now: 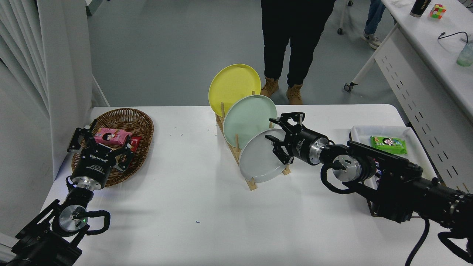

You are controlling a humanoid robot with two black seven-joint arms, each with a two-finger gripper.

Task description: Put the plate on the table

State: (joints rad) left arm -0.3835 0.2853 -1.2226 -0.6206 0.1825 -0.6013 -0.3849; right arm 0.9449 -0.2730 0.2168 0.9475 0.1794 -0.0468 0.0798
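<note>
Light grey plate, mint-green plate, yellow plate, brown wicker basket, white table.

A rack stands mid-table — a basket to its left, a tray to its right.

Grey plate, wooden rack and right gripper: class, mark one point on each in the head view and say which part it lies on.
grey plate [258, 160], head view, middle of its face.
wooden rack [252, 184], head view, near end of its base.
right gripper [278, 139], head view, midway between its open fingertips.
</note>
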